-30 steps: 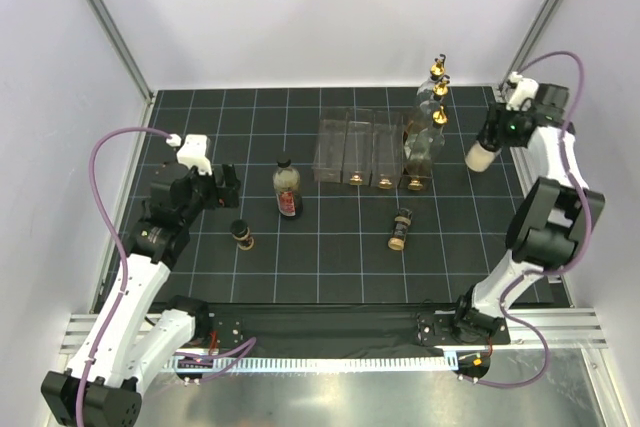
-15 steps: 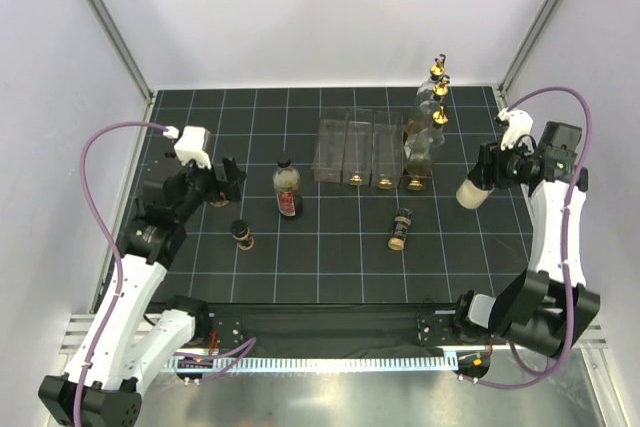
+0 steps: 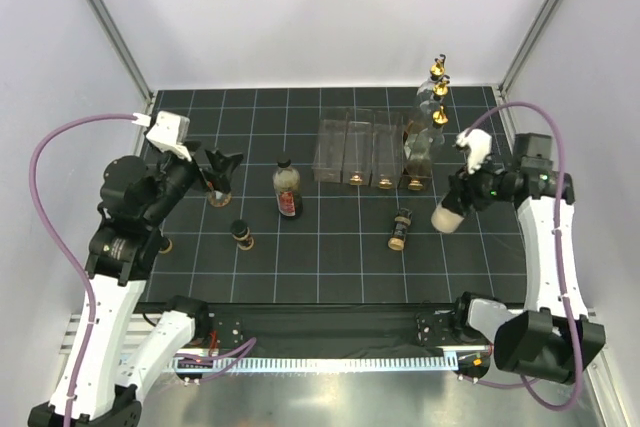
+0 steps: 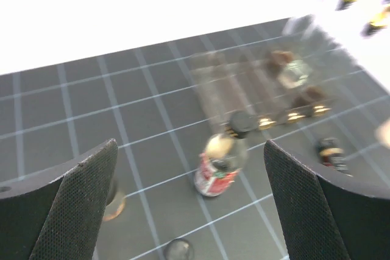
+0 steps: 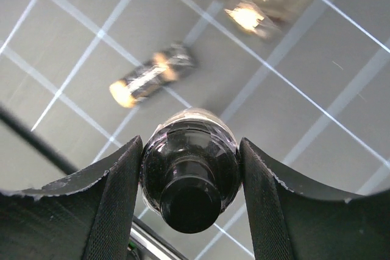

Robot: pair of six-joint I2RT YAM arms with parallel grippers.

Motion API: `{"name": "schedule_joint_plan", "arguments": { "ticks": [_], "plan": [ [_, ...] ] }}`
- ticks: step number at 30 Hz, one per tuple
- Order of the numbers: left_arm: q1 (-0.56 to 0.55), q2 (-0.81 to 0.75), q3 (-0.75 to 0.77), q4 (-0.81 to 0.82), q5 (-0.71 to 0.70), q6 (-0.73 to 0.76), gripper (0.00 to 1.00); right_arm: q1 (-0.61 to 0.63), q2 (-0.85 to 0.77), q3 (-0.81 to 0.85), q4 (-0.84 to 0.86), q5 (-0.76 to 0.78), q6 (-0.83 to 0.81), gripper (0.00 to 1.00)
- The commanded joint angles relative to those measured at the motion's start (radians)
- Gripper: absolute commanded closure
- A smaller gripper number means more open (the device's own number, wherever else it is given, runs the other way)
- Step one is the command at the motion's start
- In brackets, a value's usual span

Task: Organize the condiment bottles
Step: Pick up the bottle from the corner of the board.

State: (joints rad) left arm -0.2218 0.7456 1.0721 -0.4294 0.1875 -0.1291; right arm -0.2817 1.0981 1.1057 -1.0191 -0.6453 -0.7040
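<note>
My right gripper (image 3: 464, 193) (image 5: 190, 145) is shut on a black-capped bottle (image 3: 448, 215) (image 5: 190, 178), held tilted above the mat, right of a small brown bottle lying on its side (image 3: 400, 228) (image 5: 150, 76). The left gripper (image 3: 222, 168) (image 4: 189, 148) hangs open and empty above the left of the mat. Ahead of it stands the red-labelled bottle (image 3: 288, 188) (image 4: 218, 170). A short brown bottle (image 3: 241, 235) (image 4: 178, 249) stands nearer, and another (image 3: 218, 197) (image 4: 113, 203) stands under the left fingers. Tall clear bottles with gold spouts (image 3: 437, 97) stand at the back right.
A clear plastic rack (image 3: 358, 149) sits at the middle back, with a bottle (image 3: 417, 155) in its rightmost compartment. Grey walls and metal posts close in the black gridded mat (image 3: 330, 247). The arm bases stand along the near edge.
The right arm has carried its bottle from the far right edge forward and left, toward the lying brown bottle. The left arm has lifted and drawn back left, jaws unchanged.
</note>
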Motion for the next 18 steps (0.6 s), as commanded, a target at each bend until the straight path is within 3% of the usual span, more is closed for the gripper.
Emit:
{"name": "schedule_joint_plan", "arguments": {
  "ticks": [1,10,18],
  "plan": [
    [0.002,0.004,0.051,-0.011,0.151,-0.044,0.00,0.142,-0.060,-0.009,0.040,-0.021,0.040,0.96],
    [-0.025,0.112,0.084,0.007,0.313,-0.195,0.00,0.449,0.026,0.062,0.143,-0.056,0.195,0.96],
    [-0.359,0.204,0.115,0.009,0.087,-0.119,0.00,0.538,0.149,0.143,0.286,-0.039,0.404,0.96]
  ]
}}
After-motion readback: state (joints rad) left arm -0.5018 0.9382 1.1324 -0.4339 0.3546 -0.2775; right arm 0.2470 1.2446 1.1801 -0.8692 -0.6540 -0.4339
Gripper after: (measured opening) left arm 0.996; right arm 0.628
